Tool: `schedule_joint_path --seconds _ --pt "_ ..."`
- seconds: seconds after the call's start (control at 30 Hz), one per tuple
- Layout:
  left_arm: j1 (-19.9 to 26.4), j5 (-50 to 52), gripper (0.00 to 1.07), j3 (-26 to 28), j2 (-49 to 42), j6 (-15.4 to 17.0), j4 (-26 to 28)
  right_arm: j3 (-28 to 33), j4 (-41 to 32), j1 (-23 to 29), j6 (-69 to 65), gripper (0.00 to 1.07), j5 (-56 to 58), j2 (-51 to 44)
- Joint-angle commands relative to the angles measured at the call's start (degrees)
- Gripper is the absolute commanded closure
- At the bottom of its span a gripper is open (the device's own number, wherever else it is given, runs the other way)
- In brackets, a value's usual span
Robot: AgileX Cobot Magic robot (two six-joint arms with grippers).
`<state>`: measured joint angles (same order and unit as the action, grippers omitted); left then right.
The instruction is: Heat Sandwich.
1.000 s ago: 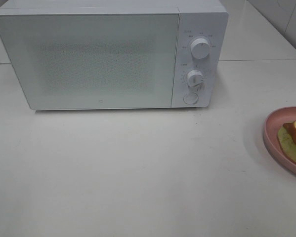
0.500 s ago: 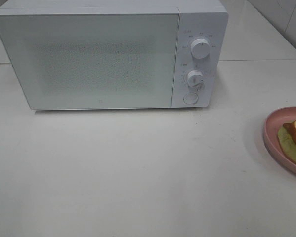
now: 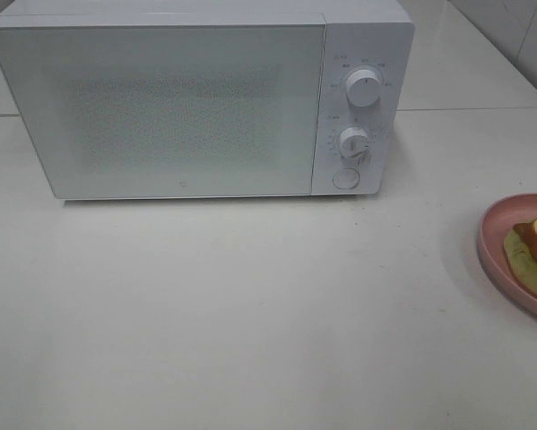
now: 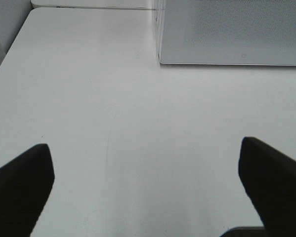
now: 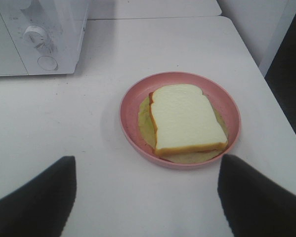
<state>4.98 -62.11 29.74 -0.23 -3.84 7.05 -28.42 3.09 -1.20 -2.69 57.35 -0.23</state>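
From above, a white table is seen; the microwave stands at 12 o'clock, the sandwich on a pink plate at 3 o'clock. At the left wrist, the left gripper is held wide open and empty. At the right wrist, the right gripper is also spread wide, empty, near the plate.

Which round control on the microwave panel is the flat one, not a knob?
The lowest control: a flat ring beneath the two raised knobs on the microwave.

White-bread sandwich lies flat on pink plate.
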Motion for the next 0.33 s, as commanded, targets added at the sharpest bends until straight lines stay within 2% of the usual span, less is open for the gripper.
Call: schedule_joint_path --seconds 0.03,0.33 --pt "-0.1 0.7 0.10 -0.1 -1.4 0.4 0.3 -0.1 0.1 -0.3 0.5 0.31 -0.2 -1.6" --pt "-0.1 0.7 0.10 -0.1 -1.4 0.4 0.3 -0.1 0.1 -0.3 0.5 0.31 -0.2 -1.6"
